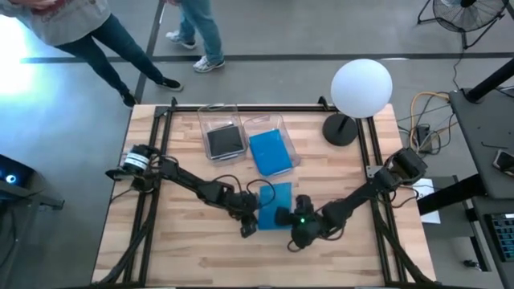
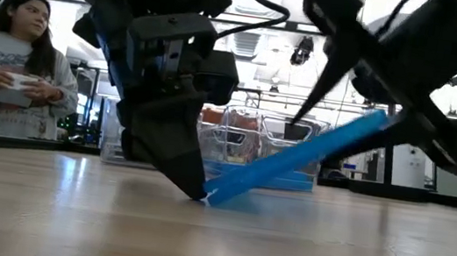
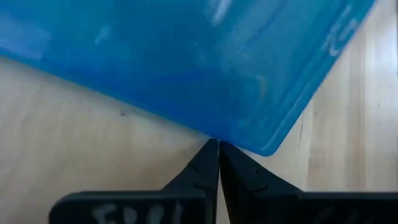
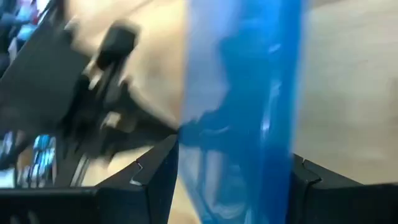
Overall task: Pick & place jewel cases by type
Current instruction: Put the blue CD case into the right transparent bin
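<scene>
1. A blue jewel case stands tilted on the tabletop, near the front middle. One low edge rests on the wood and the other edge is lifted toward the right arm.
2. The right gripper is part open around the raised edge, with the case passing between its two fingers. The left gripper has its fingers pressed together, tips on the tabletop and touching the low edge of the case, seemingly as a stop.
3. The move probably turns on this: the case slopes up from the left gripper to the right gripper, so the right arm is better placed to carry it.
4. It is thin, flat and translucent bright blue, with a rounded corner showing in the left wrist view.
5. Toward the back of the tabletop sit two clear bins side by side. The left bin holds a dark case and the right bin holds a blue case. By colour, the tilted case likely belongs in the right bin.
6. A person stands beyond the tabletop.
</scene>
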